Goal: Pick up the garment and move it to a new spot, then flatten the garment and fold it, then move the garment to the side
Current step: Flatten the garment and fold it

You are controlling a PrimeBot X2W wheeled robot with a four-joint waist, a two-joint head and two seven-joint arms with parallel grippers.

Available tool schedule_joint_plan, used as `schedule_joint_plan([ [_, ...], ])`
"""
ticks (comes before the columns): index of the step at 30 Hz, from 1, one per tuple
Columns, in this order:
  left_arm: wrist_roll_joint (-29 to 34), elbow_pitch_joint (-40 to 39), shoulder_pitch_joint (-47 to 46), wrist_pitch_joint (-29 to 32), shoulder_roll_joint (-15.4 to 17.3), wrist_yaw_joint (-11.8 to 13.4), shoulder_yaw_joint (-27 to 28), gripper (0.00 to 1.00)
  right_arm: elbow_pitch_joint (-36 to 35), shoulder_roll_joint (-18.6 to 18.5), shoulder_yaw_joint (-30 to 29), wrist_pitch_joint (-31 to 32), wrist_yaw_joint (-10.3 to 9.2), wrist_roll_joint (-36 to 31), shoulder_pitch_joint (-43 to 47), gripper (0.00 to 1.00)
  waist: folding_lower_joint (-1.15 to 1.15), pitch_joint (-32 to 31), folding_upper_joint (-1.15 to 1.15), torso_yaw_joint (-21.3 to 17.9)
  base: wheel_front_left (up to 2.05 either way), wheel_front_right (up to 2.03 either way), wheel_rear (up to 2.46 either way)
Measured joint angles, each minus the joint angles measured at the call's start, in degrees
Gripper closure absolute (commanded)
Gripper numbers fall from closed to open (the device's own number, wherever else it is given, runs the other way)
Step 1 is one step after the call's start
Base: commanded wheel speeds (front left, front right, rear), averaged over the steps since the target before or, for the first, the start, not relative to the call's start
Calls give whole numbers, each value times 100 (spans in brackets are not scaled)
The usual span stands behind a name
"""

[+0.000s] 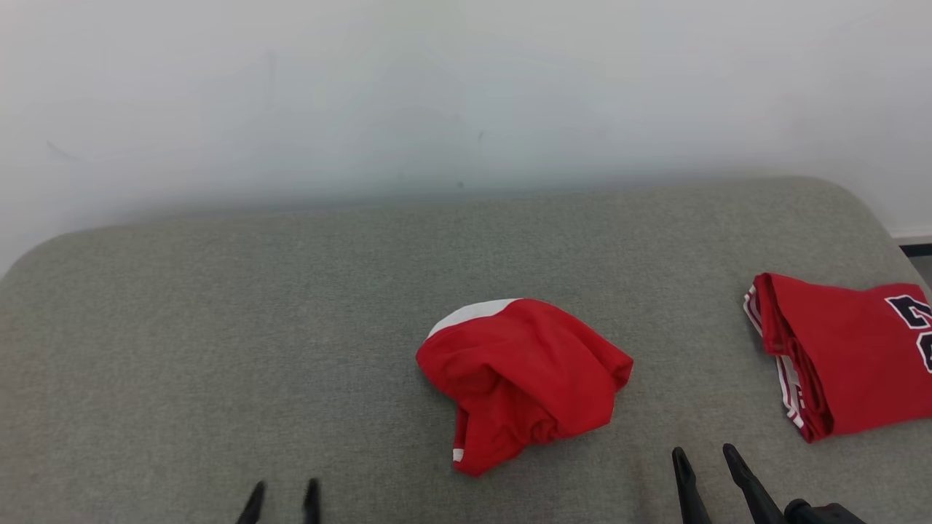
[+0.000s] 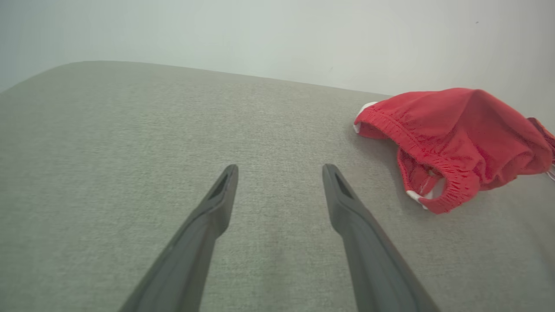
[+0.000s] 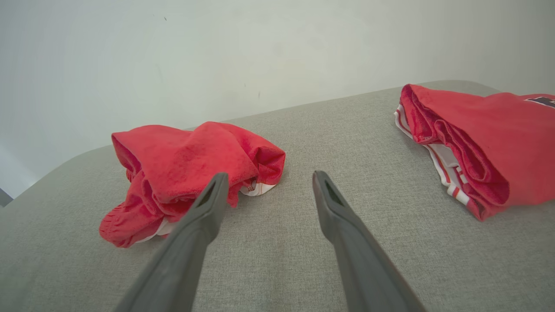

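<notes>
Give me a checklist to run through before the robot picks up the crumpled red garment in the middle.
1. The left end effector is open: ok.
2. The right end effector is open: ok.
3. Both hold nothing and are apart from the crumpled garment: ok.
4. The crumpled garment lies apart from the folded garment: ok.
5. There is bare surface for a new spot: ok, to the left.
6. The crumpled garment is flat: not ok, it is bunched up.
</notes>
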Motion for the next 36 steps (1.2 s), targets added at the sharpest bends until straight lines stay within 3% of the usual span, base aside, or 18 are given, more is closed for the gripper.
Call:
schedule_joint_plan([
  [6,-632,326,-925,851,73,-8,-957,0,1,1,82,31,0,2,-85,0,1,89,0,-202,0,0,0],
  [14,-1301,749,-1534,1515,257,-9,-2036,0,34,56,234,15,0,24,-247,0,1,212,0,-685,0,0,0],
  [27,-1572,1276,-1847,1547,349,43,-2303,0,137,89,268,-112,0,51,-348,0,1,507,0,-1413,0,0,0],
  [28,-1570,1285,-1855,1532,354,43,-2323,42,146,90,263,-127,0,51,-348,0,1,526,0,-1435,0,0,0],
  [29,-1568,1291,-1867,1512,357,44,-2319,60,157,90,256,-129,0,51,-347,0,1,539,0,-1449,0,0,0],
  [30,-1568,1289,-1886,1499,358,45,-2313,100,168,90,256,-130,0,51,-348,0,1,543,1,-1453,0,0,0],
  [36,-1862,871,-2020,1324,241,38,-2260,100,211,82,335,-133,0,51,-405,0,0,437,0,-1370,0,0,0],
])
